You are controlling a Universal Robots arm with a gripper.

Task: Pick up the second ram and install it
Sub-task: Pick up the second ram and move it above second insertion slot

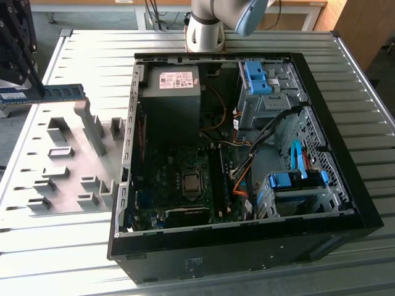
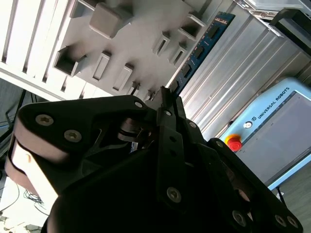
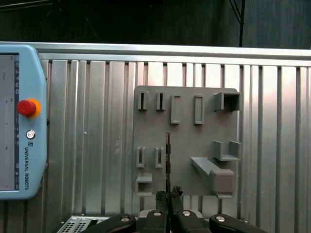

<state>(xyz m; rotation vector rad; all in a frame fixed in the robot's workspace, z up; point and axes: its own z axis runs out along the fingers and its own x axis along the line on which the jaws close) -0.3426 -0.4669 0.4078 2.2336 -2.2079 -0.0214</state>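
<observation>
The second ram (image 1: 55,93) is held clamped between the closed fingers of the tool (image 1: 28,77), over the grey fixture plate (image 1: 77,161) on the ribbed counter (image 1: 92,55). In the first wrist view it is seen edge-on, jutting ahead of the tool. The open computer case (image 1: 347,154) lies well apart from the tool.

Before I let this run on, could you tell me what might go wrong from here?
1. The gripper pinches the second ram with much of its length jutting past the fingertips, so it might twist or slip.
2. It hangs over the grey fixture plate, whose tall post could catch it.
3. In the computer case, cables lie close beside the memory slots and could snag it.
</observation>
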